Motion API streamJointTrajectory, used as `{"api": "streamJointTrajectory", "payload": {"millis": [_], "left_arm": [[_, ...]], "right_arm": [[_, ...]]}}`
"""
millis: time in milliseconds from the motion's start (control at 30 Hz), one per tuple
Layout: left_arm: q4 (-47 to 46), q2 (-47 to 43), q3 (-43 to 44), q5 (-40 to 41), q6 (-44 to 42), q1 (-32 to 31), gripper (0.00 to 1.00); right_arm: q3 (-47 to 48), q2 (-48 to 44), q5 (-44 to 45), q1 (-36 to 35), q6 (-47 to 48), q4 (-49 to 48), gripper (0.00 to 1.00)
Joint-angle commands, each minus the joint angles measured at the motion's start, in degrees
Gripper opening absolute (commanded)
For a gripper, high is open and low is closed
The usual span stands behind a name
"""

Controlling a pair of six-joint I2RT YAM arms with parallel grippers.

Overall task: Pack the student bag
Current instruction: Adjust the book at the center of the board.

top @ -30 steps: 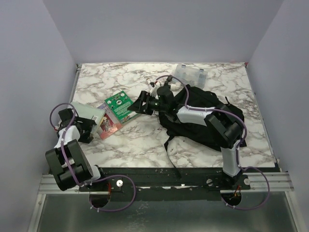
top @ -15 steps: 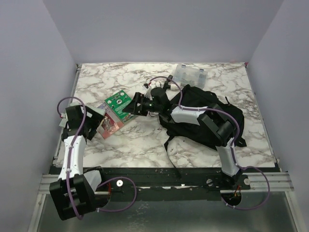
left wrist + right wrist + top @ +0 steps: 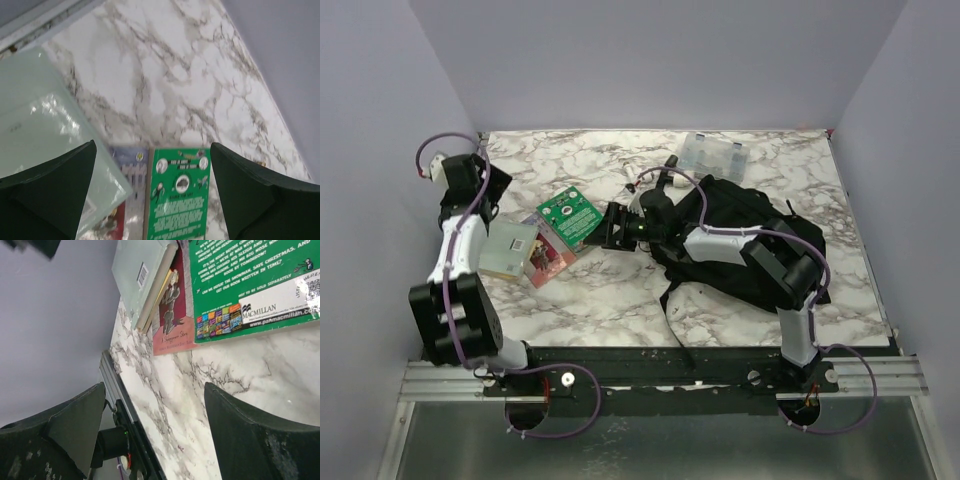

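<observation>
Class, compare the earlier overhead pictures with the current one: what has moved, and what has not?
The left gripper swung away from the pale book toward the far left, its jaws opening wider; the book lies free. The right gripper stays open by the green book. The bag and clear box are unchanged.

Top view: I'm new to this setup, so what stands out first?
A big black backpack sprawls on the right of the marble table, with the right arm lying over it. That arm's open tool hangs beside a green book just left of the backpack.
</observation>
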State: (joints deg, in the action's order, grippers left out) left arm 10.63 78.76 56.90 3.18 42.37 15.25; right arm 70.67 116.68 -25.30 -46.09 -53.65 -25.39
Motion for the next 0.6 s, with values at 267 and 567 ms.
{"api": "streamJointTrajectory", "payload": {"millis": [267, 567], "left_arm": [[11.2, 29.0, 24.0, 0.6, 11.0, 0.9, 0.98], [14.1, 18.7, 7.5, -6.0, 22.9, 0.9, 0.98]], "right_arm": [[-1.9, -8.0, 4.2, -0.4, 5.9, 6.2, 0.83], [0.0, -3.2, 1.2, -0.4, 2.5, 2.7, 0.83]]}}
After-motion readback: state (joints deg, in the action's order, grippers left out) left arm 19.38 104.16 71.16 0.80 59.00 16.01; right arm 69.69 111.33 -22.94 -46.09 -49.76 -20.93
